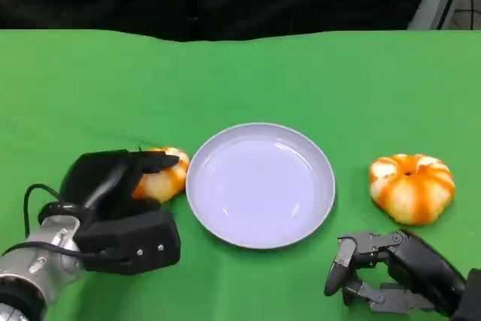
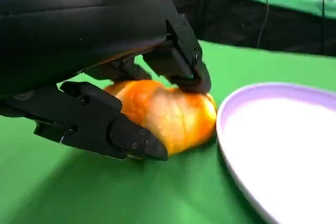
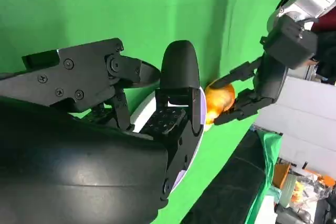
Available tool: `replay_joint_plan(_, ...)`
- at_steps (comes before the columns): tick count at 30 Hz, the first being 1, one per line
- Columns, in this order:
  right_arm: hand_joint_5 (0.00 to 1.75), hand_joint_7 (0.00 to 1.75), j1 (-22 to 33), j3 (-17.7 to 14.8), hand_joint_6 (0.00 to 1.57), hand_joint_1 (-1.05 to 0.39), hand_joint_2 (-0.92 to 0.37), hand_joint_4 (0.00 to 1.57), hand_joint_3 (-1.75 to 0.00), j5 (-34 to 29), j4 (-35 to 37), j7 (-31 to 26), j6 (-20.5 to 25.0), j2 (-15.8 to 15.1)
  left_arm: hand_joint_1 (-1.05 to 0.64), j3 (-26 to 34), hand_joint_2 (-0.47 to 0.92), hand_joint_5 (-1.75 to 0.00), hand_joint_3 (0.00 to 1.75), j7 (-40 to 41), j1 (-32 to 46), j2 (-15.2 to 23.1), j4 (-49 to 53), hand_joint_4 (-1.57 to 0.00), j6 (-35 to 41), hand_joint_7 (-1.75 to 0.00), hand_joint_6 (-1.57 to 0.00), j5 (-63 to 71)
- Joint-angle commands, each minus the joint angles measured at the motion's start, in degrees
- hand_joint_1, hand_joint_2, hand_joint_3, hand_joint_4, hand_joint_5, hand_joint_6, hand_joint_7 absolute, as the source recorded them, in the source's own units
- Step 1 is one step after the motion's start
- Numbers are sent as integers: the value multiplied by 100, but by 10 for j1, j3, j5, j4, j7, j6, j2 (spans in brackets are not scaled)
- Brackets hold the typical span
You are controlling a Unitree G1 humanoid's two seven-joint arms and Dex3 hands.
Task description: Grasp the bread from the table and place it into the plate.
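While left hand [image 1: 124, 186] grips one bread [image 1: 164, 178]: second bread [image 1: 411, 188], one plate [image 1: 260, 184], right hand [image 1: 379, 272] empty, fingers closed

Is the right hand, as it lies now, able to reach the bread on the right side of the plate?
Probably yes. The right hand lies closed on the cloth just near of that bread, with nothing between them. The plate is between the two breads, and the left hand is busy at the other bread.

Left hand [image 1: 124, 201] low over the worktop [image 1: 68, 88], fingers [image 2: 113, 129] wrapped around the bread [image 2: 173, 116]. Right hand [image 1: 394, 272] resting near the front edge, fingers [image 1: 353, 249] closed, holding nothing.
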Motion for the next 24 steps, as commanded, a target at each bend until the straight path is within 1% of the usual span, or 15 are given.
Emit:
replay_joint_plan(1, 154, 104, 3, -3, 81, -8, -92, 71, -46, 4, -1, -2, -6, -8, -8, 3, 86, -104, 0, 30, 10, 1, 5, -82, 10, -4, -128, -4)
replay_joint_plan(2, 154, 104, 3, -3, 81, -8, -92, 72, -46, 3, -1, -2, -7, -8, -8, 4, 87, -115, 0, 35, 10, -1, 5, -77, 13, -4, -128, -5)
replay_joint_plan(4, 154, 104, 3, -3, 81, -8, -92, 72, -46, 4, -1, -2, -8, -8, -8, 7, 87, -122, 0, 47, 12, -5, 5, -74, 18, -4, -128, -6)
replay_joint_plan(5, 154, 104, 3, -3, 81, -8, -92, 72, -47, 4, -1, -1, -8, -8, -8, 8, 87, -137, 0, 59, 13, -7, 5, -67, 20, -6, -129, -7)
replay_joint_plan(6, 154, 104, 3, -3, 81, -8, -92, 71, -47, 5, -1, -1, -9, -8, -7, 9, 86, -145, 0, 68, 13, -8, 5, -63, 21, -8, -129, -7)
replay_joint_plan(7, 154, 104, 3, -3, 81, -8, -92, 71, -47, 5, -1, -1, -9, -8, -7, 8, 86, -150, 0, 74, 14, -9, 5, -60, 22, -9, -129, -7)
replay_joint_plan(9, 154, 104, 3, -3, 81, -8, -92, 71, -47, 5, -1, -1, -9, -8, -7, 7, 86, -153, 0, 78, 13, -9, 6, -58, 22, -10, -128, -8)
replay_joint_plan(11, 154, 104, 3, -3, 81, -8, -92, 71, -47, 6, -2, -1, -8, -8, -7, 7, 86, -155, 0, 83, 13, -9, 7, -58, 23, -12, -128, -8)
replay_joint_plan(12, 154, 104, 4, -3, 81, -7, -92, 71, -47, 6, -4, -1, -5, -8, -7, 7, 86, -156, 0, 112, 15, -12, 6, -57, 27, -15, -126, -3)
replay_joint_plan(15, 154, 104, 6, -3, 81, -7, -92, 72, -47, 7, -7, -1, -2, -8, -9, 5, 85, -149, 0, 162, 16, -15, 7, -60, 34, -30, -115, 3)
replay_joint_plan(16, 154, 104, 6, -3, 82, -7, -92, 72, -47, 7, -8, 0, -2, -8, -9, 6, 85, -148, 0, 178, 17, -17, 8, -61, 36, -39, -110, 3)
replay_joint_plan(17, 154, 104, 6, -3, 81, -7, -92, 72, -47, 7, -7, 0, -3, -7, -11, 5, 85, -142, 0, 198, 17, -19, 9, -64, 41, -46, -105, 5)
replay_joint_plan(18, 154, 104, 5, -3, 81, -7, -92, 72, -47, 7, -6, 0, -4, -7, -11, 4, 85, -139, 0, 212, 17, -20, 10, -65, 45, -50, -103, 7)
replay_joint_plan(21, 153, 104, 4, -3, 82, -7, -92, 72, -47, 6, -5, -1, -3, -7, -10, 4, 86, -137, 1, 229, 19, -17, 6, -64, 43, -53, -99, 5)
replay_joint_plan(24, 153, 104, 3, -3, 82, -7, -92, 72, -47, 6, -3, 0, -3, -7, -10, 5, 86, -129, 0, 238, 21, -12, -6, -67, 37, -50, -99, 5)
